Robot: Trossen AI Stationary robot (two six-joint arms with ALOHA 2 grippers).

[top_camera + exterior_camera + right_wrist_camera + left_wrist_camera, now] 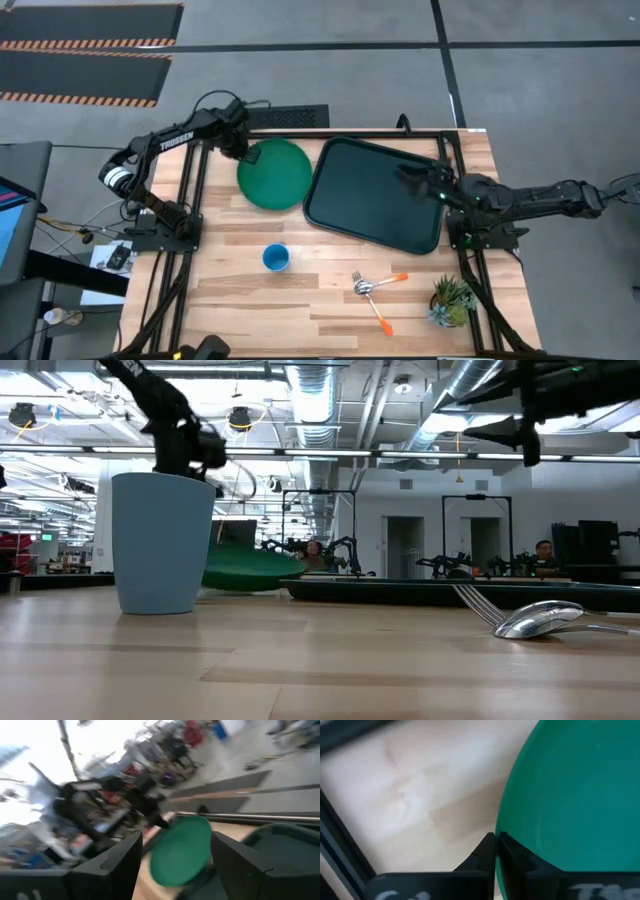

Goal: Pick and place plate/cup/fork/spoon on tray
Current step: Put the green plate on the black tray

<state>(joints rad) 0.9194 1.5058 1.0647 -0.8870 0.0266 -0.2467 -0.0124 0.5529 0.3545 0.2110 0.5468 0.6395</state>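
A large dark green, near-black rectangular plastic tray (pixel 375 195) with rounded corners and a raised rim lies empty on the wooden table (pixel 330 300); everything here is placed relative to it. Just left of the tray, nearly touching, sits a round flat green plastic plate (pixel 275 175) with a raised rim. The left gripper (pixel 240 152) is clenched on the plate's far-left rim, a finger (pixel 480 857) on each side of the thin edge, and the low view shows that side tilted up off the table. The plate looks light, stiff and rather slick, so the rim is the sensible hold. The right gripper (pixel 412 178) hovers over the tray's right half with fingers spread, holding nothing. Below the tray's left corner, well apart, stands a small bright blue plastic cup (pixel 276 258). Below its middle lie a small orange-handled metal spoon (pixel 380 284) and fork (pixel 374 308), crossing. The tray's raised rim must be cleared; its bare floor leaves ample room.
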